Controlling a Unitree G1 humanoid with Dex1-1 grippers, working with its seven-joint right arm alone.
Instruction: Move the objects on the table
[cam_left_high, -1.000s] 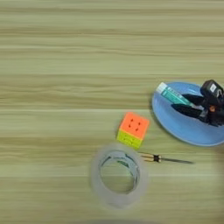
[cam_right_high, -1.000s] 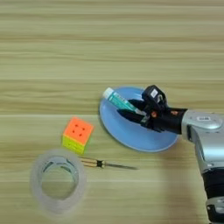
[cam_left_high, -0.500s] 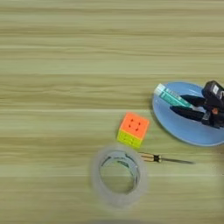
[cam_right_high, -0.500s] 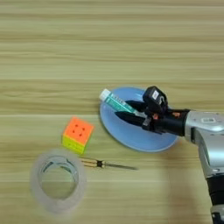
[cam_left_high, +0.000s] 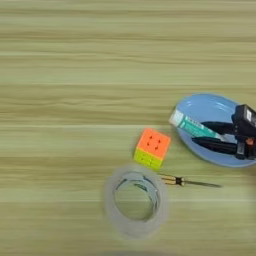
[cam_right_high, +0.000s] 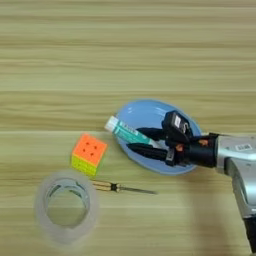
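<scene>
The white tube with the green label (cam_right_high: 125, 131) is held slanted above the blue oval plate (cam_right_high: 145, 112), its cap end poking out over the plate's left rim. My right gripper (cam_right_high: 137, 140) reaches in from the right, low over the plate. Its two black fingers (cam_right_high: 150, 151) are closed on the tube's right end. The orange-and-yellow puzzle cube (cam_right_high: 89, 153) sits on the table (cam_right_high: 125, 50) left of the plate. The thin gold-brown stick (cam_right_high: 122, 188) lies flat in front of the plate.
A clear tape ring (cam_right_high: 40, 210) lies flat at the front left, its right side touching the stick's left end. My silver forearm (cam_right_high: 240, 160) covers the table's right side in front of the plate.
The tube has come down and to the left, so its cap end now sticks out over the plate's left rim. The gripper has come a little toward the front.
</scene>
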